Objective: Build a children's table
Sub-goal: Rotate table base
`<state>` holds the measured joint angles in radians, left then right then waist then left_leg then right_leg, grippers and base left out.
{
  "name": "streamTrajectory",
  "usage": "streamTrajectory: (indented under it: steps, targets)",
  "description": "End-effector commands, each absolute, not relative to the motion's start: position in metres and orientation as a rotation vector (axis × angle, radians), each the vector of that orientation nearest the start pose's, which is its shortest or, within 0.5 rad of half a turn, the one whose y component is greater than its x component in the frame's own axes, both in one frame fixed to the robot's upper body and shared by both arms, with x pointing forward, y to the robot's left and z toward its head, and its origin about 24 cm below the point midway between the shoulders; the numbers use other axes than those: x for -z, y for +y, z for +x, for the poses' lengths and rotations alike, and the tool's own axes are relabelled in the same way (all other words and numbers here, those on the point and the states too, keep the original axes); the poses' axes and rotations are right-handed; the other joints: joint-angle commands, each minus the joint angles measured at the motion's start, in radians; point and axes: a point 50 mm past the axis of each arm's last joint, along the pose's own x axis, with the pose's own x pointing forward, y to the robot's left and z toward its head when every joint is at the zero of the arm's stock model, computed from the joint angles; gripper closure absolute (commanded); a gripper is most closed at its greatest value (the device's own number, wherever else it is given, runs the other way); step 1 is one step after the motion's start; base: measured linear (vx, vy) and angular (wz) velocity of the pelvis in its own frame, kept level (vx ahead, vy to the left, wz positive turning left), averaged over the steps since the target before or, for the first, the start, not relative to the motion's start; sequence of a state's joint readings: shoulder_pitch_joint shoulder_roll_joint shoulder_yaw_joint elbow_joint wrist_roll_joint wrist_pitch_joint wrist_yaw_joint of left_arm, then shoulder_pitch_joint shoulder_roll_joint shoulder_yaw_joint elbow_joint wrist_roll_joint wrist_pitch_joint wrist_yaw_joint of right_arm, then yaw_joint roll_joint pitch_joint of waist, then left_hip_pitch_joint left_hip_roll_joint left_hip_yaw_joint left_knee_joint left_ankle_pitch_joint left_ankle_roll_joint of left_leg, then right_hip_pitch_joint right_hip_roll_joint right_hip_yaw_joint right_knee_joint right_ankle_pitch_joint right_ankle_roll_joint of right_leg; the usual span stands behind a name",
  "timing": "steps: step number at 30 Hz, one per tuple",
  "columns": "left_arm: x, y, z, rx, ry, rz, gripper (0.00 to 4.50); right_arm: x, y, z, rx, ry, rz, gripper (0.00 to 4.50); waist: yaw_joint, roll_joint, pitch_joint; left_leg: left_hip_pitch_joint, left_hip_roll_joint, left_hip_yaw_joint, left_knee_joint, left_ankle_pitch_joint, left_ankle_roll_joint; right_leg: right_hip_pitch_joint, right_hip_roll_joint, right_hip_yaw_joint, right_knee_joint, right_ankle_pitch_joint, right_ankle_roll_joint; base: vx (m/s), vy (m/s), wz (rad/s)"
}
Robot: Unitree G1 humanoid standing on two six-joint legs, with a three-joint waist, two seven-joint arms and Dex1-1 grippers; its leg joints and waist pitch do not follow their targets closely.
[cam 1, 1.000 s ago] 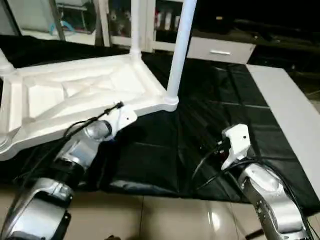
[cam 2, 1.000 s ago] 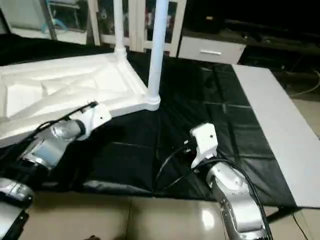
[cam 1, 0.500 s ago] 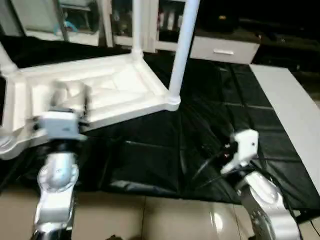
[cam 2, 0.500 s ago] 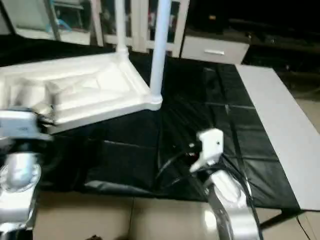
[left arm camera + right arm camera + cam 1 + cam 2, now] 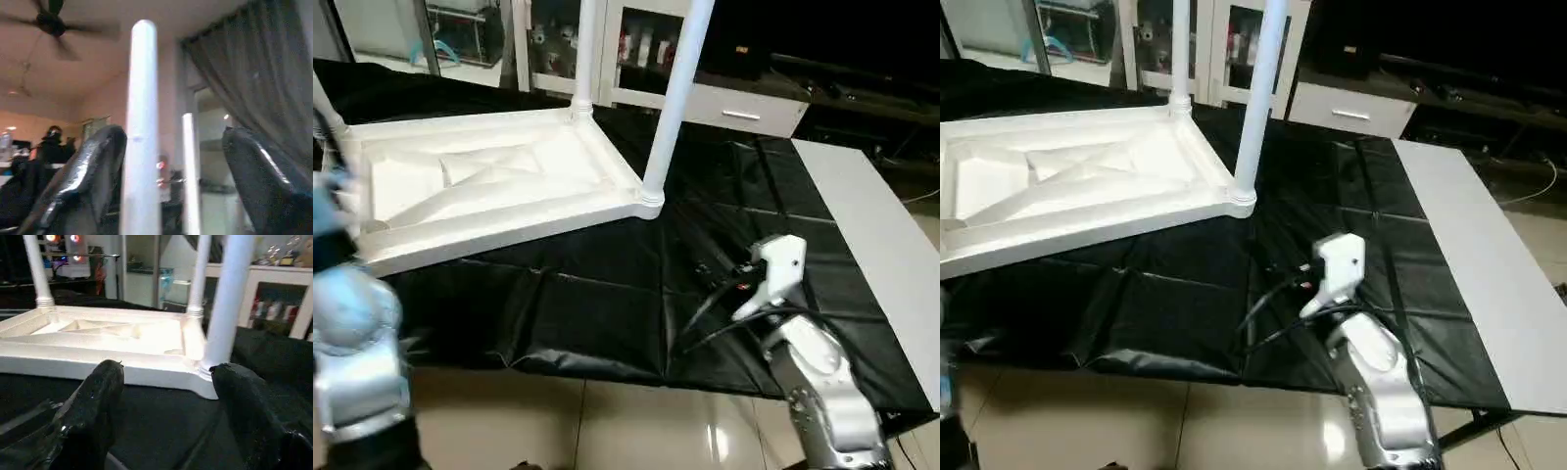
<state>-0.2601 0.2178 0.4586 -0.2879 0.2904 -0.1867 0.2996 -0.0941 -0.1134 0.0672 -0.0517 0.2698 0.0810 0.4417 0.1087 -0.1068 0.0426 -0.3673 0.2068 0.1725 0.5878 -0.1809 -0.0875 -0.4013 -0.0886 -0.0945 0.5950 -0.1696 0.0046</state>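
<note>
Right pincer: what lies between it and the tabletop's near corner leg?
Only bare black cover, seen in the head views, between right pincer and leg.

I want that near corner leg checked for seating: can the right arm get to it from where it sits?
Probably yes. The right claw stands open and empty, facing the long white tapered leg; just bare black table cover lies between.
</note>
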Motion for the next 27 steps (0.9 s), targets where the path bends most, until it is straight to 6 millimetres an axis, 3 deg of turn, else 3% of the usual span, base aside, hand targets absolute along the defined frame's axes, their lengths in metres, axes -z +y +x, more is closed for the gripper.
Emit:
streamTrajectory:
  steps: [1, 4, 5, 8, 9, 10, 11, 12, 14, 15, 16, 19, 20, 21, 22, 25, 27]
  targets:
    - [-0.212, 0.271, 0.239, -0.743, -0.769, 0.422, 0.47, -0.072, -0.125, 0.267, -0.558, -0.086, 0.143, 1.27, 0.002, 0.026, -0.048, 0.011, 0.030, -0.019, -0.088, -0.351, -0.022, 0.027, -0.049, 0.051, -0.068, -0.255, -0.068, 0.000, 0.000, 0.00]
    - [-0.209, 0.280, 0.246, -0.755, -0.709, 0.416, 0.15, -0.072, -0.122, 0.269, -0.561, -0.091, 0.148, 1.27, 0.009, 0.036, -0.051, 0.012, 0.027, -0.020, -0.088, -0.327, -0.026, 0.030, -0.048, 0.051, -0.060, -0.193, -0.085, 0.000, 0.000, 0.00]
    - [-0.206, 0.284, 0.252, -0.753, -0.663, 0.409, 0.10, -0.073, -0.120, 0.270, -0.563, -0.096, 0.149, 1.27, 0.011, 0.045, -0.052, 0.014, 0.028, -0.020, -0.088, -0.321, -0.030, 0.030, -0.047, 0.052, -0.057, -0.170, -0.093, 0.000, 0.000, 0.00]
    - [-0.202, 0.289, 0.258, -0.758, -0.613, 0.387, 0.05, -0.073, -0.119, 0.271, -0.563, -0.100, 0.154, 1.27, 0.012, 0.042, -0.051, 0.014, 0.027, -0.018, -0.088, -0.321, -0.032, 0.032, -0.047, 0.052, -0.056, -0.156, -0.104, 0.000, 0.000, 0.00]
    - [-0.198, 0.294, 0.262, -0.776, -0.566, 0.367, 0.05, -0.073, -0.118, 0.271, -0.562, -0.102, 0.157, 1.27, 0.011, 0.058, -0.052, 0.015, 0.027, -0.019, -0.089, -0.342, -0.042, 0.033, -0.049, 0.052, -0.056, -0.159, -0.112, 0.000, 0.000, 0.00]
    - [-0.197, 0.295, 0.263, -0.782, -0.552, 0.361, 0.05, -0.073, -0.117, 0.271, -0.562, -0.103, 0.158, 1.27, 0.010, 0.053, -0.052, 0.016, 0.025, -0.018, -0.088, -0.346, -0.039, 0.033, -0.048, 0.051, -0.059, -0.165, -0.113, 0.000, 0.000, 0.00]
    - [-0.190, 0.304, 0.268, -0.815, -0.486, 0.329, 0.05, -0.072, -0.116, 0.271, -0.560, -0.101, 0.163, 1.27, 0.012, 0.072, -0.051, 0.017, 0.025, -0.021, -0.089, -0.359, -0.043, 0.033, -0.050, 0.052, -0.059, -0.177, -0.118, 0.000, 0.000, 0.00]
    - [-0.190, 0.304, 0.268, -0.815, -0.486, 0.329, 0.05, -0.072, -0.116, 0.271, -0.560, -0.101, 0.163, 1.27, 0.010, 0.061, -0.048, 0.017, 0.024, -0.019, -0.089, -0.376, -0.041, 0.032, -0.049, 0.051, -0.064, -0.198, -0.115, 0.000, 0.000, 0.00]
    - [-0.180, 0.313, 0.271, -0.851, -0.411, 0.287, 0.05, -0.070, -0.114, 0.269, -0.565, -0.092, 0.169, 1.27, 0.010, 0.071, -0.049, 0.016, 0.024, -0.022, -0.090, -0.385, -0.042, 0.033, -0.050, 0.051, -0.064, -0.214, -0.115, 0.000, 0.000, 0.00]
    - [-0.169, 0.321, 0.272, -0.890, -0.339, 0.246, 0.05, -0.067, -0.112, 0.266, -0.583, -0.074, 0.171, 1.27, 0.010, 0.069, -0.048, 0.016, 0.024, -0.021, -0.089, -0.386, -0.040, 0.033, -0.050, 0.051, -0.065, -0.219, -0.119, 0.000, 0.000, 0.00]
    - [-0.161, 0.325, 0.273, -0.900, -0.292, 0.207, 0.05, -0.064, -0.111, 0.264, -0.595, -0.055, 0.166, 1.27, 0.011, 0.077, -0.047, 0.016, 0.024, -0.023, -0.090, -0.391, -0.040, 0.033, -0.052, 0.051, -0.066, -0.229, -0.120, 0.000, 0.000, 0.00]
    - [-0.146, 0.329, 0.279, -0.859, -0.219, 0.169, 0.05, -0.059, -0.109, 0.261, -0.609, -0.031, 0.161, 1.27, 0.012, 0.075, -0.050, 0.015, 0.023, -0.022, -0.088, -0.381, -0.033, 0.034, -0.052, 0.051, -0.069, -0.223, -0.122, 0.000, 0.000, 0.00]
    - [-0.141, 0.329, 0.281, -0.831, -0.195, 0.157, 0.05, -0.057, -0.108, 0.261, -0.612, -0.025, 0.162, 1.27, 0.012, 0.076, -0.049, 0.015, 0.024, -0.022, -0.089, -0.381, -0.033, 0.034, -0.052, 0.051, -0.068, -0.220, -0.124, 0.000, 0.000, 0.00]
    - [-0.124, 0.322, 0.292, -0.681, -0.120, 0.089, 0.05, -0.055, -0.106, 0.260, -0.617, -0.015, 0.162, 1.27, 0.016, 0.078, -0.048, 0.017, 0.022, -0.022, -0.089, -0.379, -0.031, 0.032, -0.055, 0.051, -0.072, -0.234, -0.127, 0.000, 0.000, 0.00]
    - [-0.124, 0.322, 0.292, -0.681, -0.120, 0.089, 0.05, -0.055, -0.106, 0.260, -0.617, -0.015, 0.162, 1.27, 0.017, 0.079, -0.047, 0.018, 0.022, -0.021, -0.091, -0.388, -0.033, 0.029, -0.053, 0.051, -0.072, -0.247, -0.127, 0.000, 0.000, 0.00]
    - [-0.088, 0.313, 0.296, -0.462, 0.106, 0.116, 0.05, -0.053, -0.106, 0.260, -0.621, -0.003, 0.160, 1.27, 0.023, 0.081, -0.046, 0.022, 0.028, -0.022, -0.094, -0.410, -0.043, 0.027, -0.055, 0.053, -0.072, -0.257, -0.127, 0.000, 0.000, 0.00]
    - [-0.077, 0.307, 0.295, -0.355, 0.170, 0.086, 0.05, -0.052, -0.106, 0.259, -0.629, 0.002, 0.152, 1.27, 0.035, 0.081, -0.041, 0.028, 0.027, -0.019, -0.095, -0.440, -0.042, 0.020, -0.058, 0.055, -0.078, -0.322, -0.116, 0.000, 0.000, 0.00]
